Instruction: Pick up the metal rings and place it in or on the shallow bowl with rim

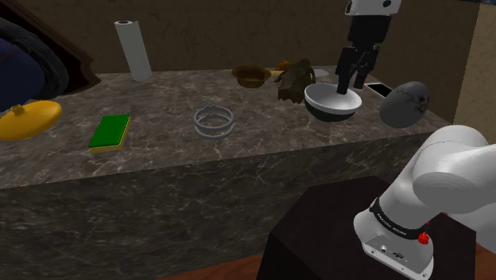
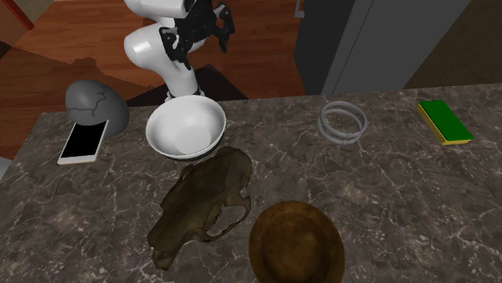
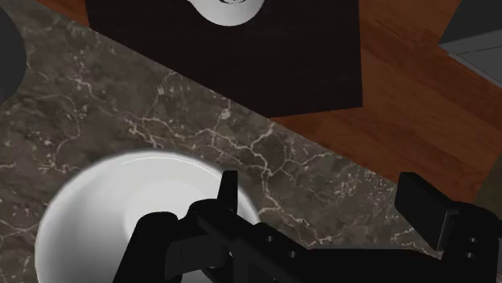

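Rings (image 1: 213, 121) of grey metal are being found flat on the desk (image 1: 262, 131), near the green sponge (image 1: 110, 132) to its right in the shoulder view. They are ungrasped and open to a grasp from above. Further right, toward the back edge, a brown shallow bowl (image 1: 251, 75) with a broad rim is being seen. Right again, the gripper (image 1: 351, 83) is being held over the white bowl (image 1: 330, 105), its fingers spread wide and empty, well apart from the rings. A reach back leftward is being judged necessary first.
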`<state>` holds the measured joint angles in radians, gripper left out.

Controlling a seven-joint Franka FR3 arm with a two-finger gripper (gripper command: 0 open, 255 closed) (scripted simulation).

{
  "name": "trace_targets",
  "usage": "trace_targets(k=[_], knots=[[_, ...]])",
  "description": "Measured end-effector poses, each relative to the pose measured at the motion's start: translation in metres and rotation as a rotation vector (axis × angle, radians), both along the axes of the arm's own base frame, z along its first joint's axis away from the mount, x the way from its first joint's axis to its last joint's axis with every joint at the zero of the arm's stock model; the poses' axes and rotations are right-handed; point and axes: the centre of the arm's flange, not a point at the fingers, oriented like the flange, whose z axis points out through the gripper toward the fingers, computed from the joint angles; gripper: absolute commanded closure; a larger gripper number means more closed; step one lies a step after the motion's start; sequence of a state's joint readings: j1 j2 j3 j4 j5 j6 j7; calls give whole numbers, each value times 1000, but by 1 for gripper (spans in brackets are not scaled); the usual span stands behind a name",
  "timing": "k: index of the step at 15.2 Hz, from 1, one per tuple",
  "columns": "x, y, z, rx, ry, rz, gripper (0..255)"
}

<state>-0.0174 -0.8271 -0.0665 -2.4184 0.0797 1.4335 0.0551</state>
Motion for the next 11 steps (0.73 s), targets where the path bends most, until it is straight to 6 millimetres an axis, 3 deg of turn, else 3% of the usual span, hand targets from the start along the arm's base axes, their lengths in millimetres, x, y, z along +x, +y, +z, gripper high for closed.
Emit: trace_targets(k=[3,11], knots=[[14,10,-5,-5,-1,3,0],[93,71,-34,-39,-16,17,0]])
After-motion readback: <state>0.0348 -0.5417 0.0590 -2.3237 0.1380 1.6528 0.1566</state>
